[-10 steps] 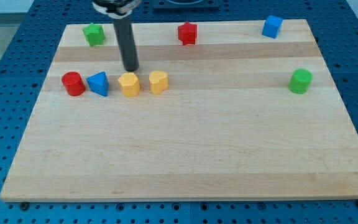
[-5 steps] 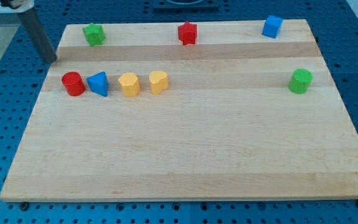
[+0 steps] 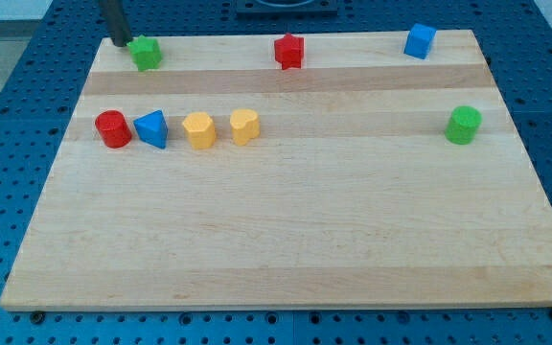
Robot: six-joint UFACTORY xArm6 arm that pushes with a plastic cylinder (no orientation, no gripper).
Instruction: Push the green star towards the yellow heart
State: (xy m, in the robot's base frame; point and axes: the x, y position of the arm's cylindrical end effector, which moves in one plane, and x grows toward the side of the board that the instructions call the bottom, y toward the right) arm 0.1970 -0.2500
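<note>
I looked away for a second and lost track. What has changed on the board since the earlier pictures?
Only my tip moved: from just above the yellow blocks it swung out past the board's left edge, then up to the view's top left, now just left of the green star. The star, the yellow heart and the other blocks stayed put.
</note>
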